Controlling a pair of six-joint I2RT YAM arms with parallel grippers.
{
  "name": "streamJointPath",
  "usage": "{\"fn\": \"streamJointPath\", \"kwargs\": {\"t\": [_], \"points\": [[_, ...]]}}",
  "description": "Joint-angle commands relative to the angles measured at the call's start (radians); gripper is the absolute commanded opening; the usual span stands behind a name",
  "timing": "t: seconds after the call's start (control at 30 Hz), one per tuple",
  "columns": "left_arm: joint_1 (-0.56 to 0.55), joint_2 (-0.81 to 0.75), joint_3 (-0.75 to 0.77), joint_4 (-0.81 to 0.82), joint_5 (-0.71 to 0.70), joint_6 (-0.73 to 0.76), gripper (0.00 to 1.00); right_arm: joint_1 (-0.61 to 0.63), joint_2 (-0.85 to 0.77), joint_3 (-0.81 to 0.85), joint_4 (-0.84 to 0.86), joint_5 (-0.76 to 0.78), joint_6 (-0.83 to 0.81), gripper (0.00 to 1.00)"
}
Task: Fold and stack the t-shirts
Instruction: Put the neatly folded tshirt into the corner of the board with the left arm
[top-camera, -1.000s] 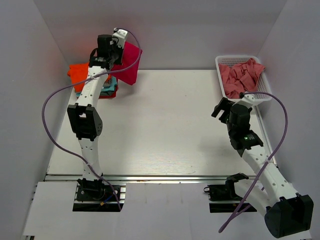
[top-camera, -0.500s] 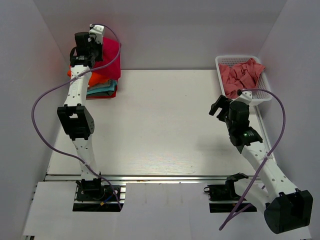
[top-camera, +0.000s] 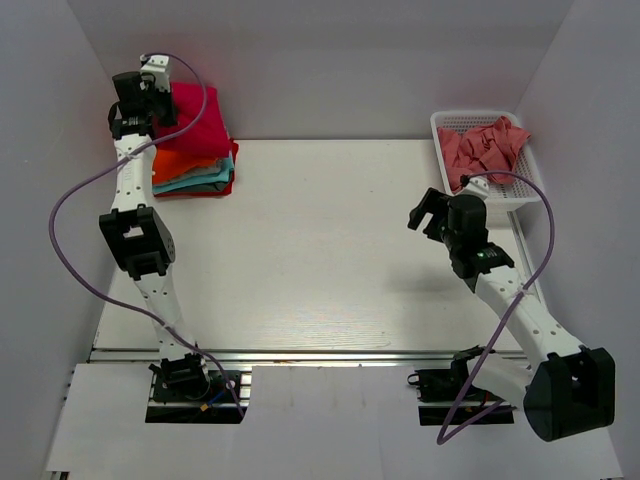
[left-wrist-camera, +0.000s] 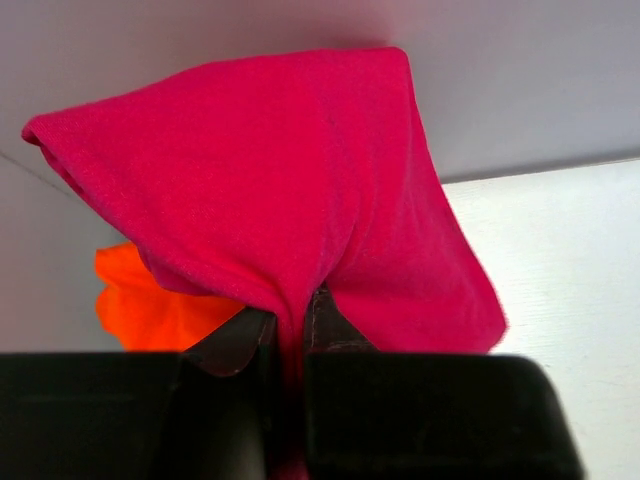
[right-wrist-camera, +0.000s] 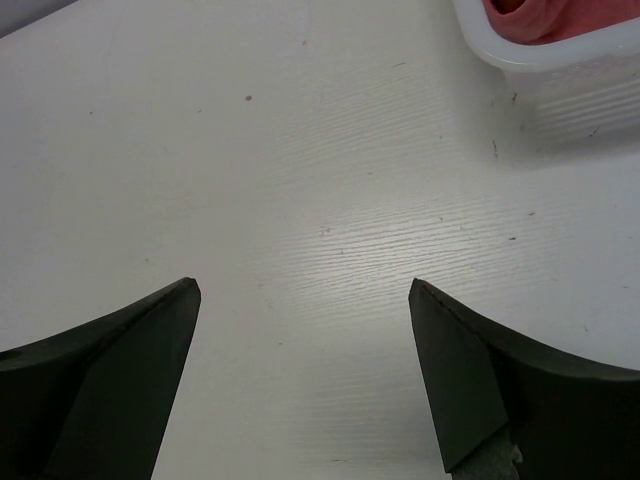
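The crimson t-shirt (top-camera: 197, 118) hangs folded over the stack at the table's back left corner, and my left gripper (top-camera: 160, 100) is shut on it. In the left wrist view the crimson cloth (left-wrist-camera: 270, 180) is pinched between the two fingers of that gripper (left-wrist-camera: 292, 335), with an orange t-shirt (left-wrist-camera: 150, 305) below it. The stack shows orange (top-camera: 180, 160), teal (top-camera: 205, 180) and red (top-camera: 232, 165) layers. My right gripper (top-camera: 425, 215) hovers open over bare table, its jaws wide apart (right-wrist-camera: 305, 290) with nothing between them. Salmon-pink t-shirts (top-camera: 485, 148) lie crumpled in the basket.
The white mesh basket (top-camera: 520, 192) stands at the back right, and its corner (right-wrist-camera: 540, 55) shows in the right wrist view. Grey walls close in the table on the left, back and right. Purple cables loop off both arms.
The left arm has swung left with the crimson t-shirt, from the table's back edge to above the stack. The right arm has shifted slightly left, still open.
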Motion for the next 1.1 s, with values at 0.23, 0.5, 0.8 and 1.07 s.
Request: {"fn": "streamJointPath", "kwargs": {"t": [0.23,0.5,0.8,1.07], "points": [[0.069,0.097,0.048,0.076,-0.087,-0.046,0.14,-0.003,0.073,0.085,0.042,-0.046,0.005,0.91],[0.069,0.07,0.048,0.076,-0.291,-0.133,1.0,-0.002,0.096,0.092,0.047,-0.083,0.003,0.91],[0.036,-0.162,-0.134,0.007,-0.294,-0.231,1.0,0.0,0.104,0.078,0.101,-0.172,-0.012,0.91],[-0.071,-0.384,-0.395,0.037,-0.198,-0.307,1.0,-0.003,0.049,0.004,0.127,-0.186,-0.036,0.91]]}}
